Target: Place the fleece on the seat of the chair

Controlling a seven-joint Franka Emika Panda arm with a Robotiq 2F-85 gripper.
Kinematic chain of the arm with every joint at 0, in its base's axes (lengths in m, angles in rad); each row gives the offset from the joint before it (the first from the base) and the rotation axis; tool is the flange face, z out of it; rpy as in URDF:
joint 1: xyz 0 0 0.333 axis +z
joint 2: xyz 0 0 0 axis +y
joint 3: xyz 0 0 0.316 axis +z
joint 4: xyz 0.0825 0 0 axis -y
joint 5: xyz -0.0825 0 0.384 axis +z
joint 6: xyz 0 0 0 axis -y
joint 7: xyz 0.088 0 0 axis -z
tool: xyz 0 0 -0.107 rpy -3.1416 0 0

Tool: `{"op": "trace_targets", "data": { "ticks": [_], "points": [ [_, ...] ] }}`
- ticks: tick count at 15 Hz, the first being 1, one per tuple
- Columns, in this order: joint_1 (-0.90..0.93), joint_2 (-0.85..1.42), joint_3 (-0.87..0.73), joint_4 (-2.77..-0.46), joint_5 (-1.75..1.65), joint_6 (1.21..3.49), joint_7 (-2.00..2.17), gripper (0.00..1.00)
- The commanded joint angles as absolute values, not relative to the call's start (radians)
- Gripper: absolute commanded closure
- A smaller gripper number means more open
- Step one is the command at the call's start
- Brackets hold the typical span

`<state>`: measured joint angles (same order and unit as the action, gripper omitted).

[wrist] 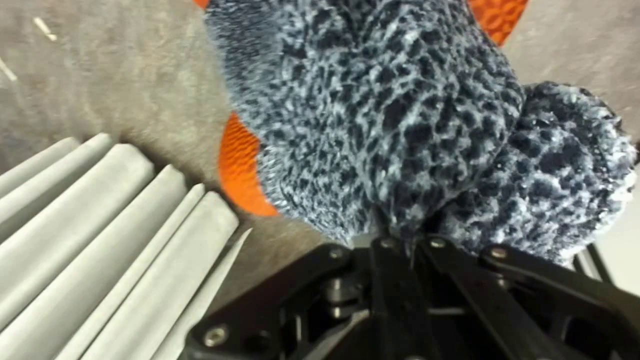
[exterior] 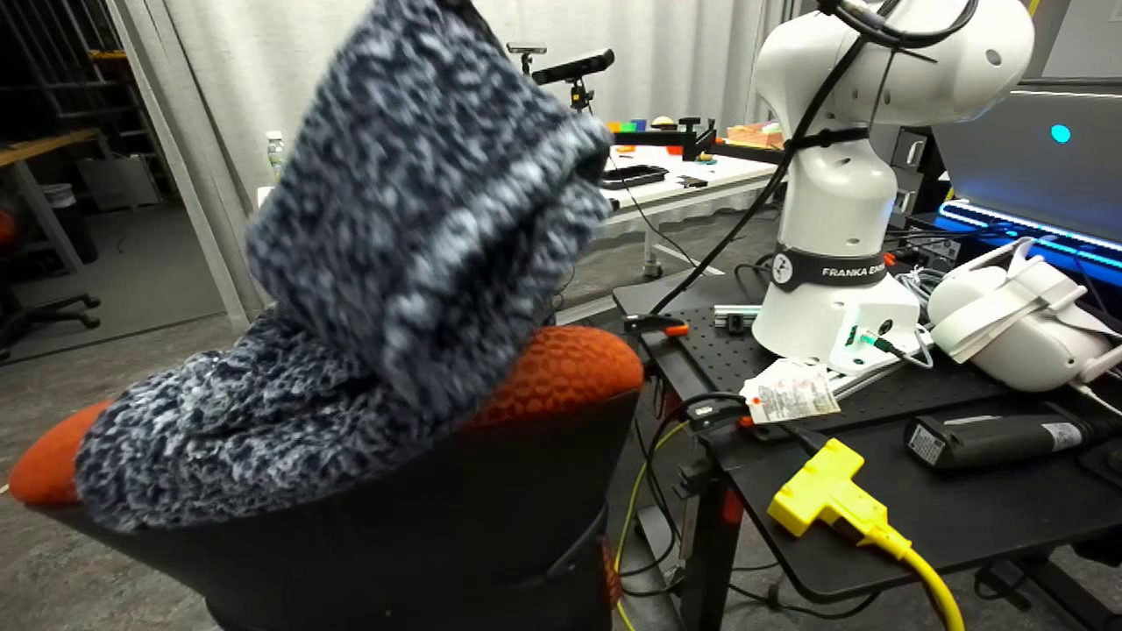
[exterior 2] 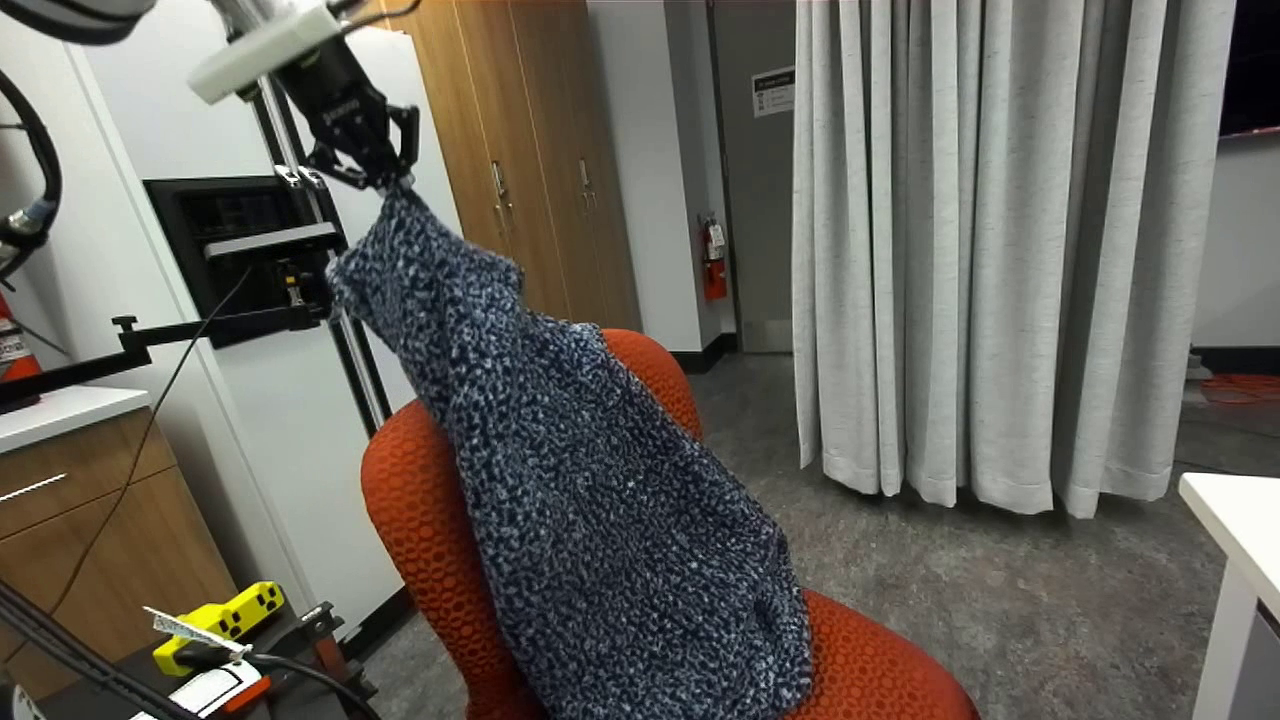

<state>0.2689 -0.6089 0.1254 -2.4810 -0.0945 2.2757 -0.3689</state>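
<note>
1. Where an exterior view begins at left, one yellow power splitter [exterior 2: 235, 615].
2. My claw [exterior 2: 393, 183], one, clenched on a gathered end of the fleece [exterior 2: 600, 520].
3. Said fleece, navy-and-grey speckled: sloping down from my grip, across the backrest [exterior 2: 420, 490] and over part of the seat [exterior 2: 885, 660].
4. Office chair [exterior 2: 655, 372], one, orange textured upholstery.
5. Fire extinguisher [exterior 2: 714, 260], one, red.
6. Curtain [exterior 2: 990, 250], pale grey, pleated.
</note>
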Motion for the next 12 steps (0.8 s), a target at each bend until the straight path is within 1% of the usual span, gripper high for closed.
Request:
{"op": "trace_targets", "data": {
  "ticks": [1,6,8,12],
  "points": [
    [0.171,-0.675,0.107,-2.352,-0.231,2.217,-0.36,0.99],
    [0.041,-0.641,0.037,-2.242,-0.378,2.246,-0.357,0.99],
    [0.033,-0.62,0.002,-2.239,-0.353,2.252,-0.349,0.99],
    [0.053,-0.584,-0.05,-2.312,-0.266,2.282,-0.329,0.99]
  ]
}}
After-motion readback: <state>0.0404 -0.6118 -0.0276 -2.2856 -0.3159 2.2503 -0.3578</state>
